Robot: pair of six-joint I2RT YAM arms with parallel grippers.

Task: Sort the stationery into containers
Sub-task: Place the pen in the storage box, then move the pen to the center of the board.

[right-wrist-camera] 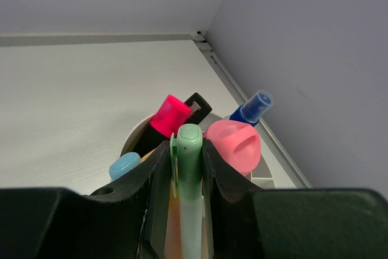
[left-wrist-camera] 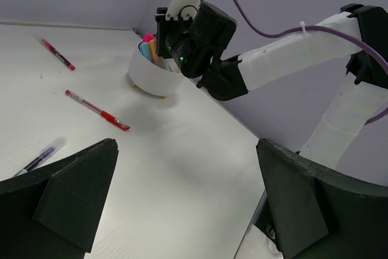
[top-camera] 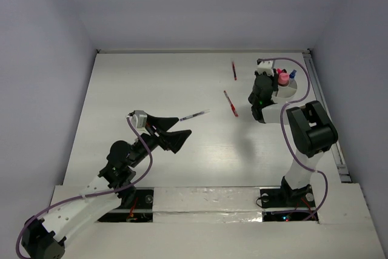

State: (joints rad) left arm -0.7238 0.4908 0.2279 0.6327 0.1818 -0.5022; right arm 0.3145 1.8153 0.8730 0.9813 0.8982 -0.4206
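Observation:
My right gripper (right-wrist-camera: 187,165) is shut on a pale-green highlighter (right-wrist-camera: 190,144) and holds it upright over the white round cup (right-wrist-camera: 129,139). The cup holds a pink marker (right-wrist-camera: 170,115), a pink round-capped item (right-wrist-camera: 233,144), a blue pen (right-wrist-camera: 251,108) and a light-blue cap (right-wrist-camera: 124,165). In the top view the cup (top-camera: 292,93) sits at the far right with the right gripper (top-camera: 273,86) at its left rim. Two red pens (top-camera: 234,71) (top-camera: 230,103) and a grey pen (top-camera: 194,115) lie on the table. My left gripper (top-camera: 177,137) is open and empty, just near of the grey pen (left-wrist-camera: 39,157).
The table's right edge rail (top-camera: 324,113) runs close behind the cup. The side wall (right-wrist-camera: 315,59) stands just past it. In the left wrist view the right arm (left-wrist-camera: 285,59) reaches across to the cup (left-wrist-camera: 151,80), with both red pens (left-wrist-camera: 57,54) (left-wrist-camera: 97,110) to its left.

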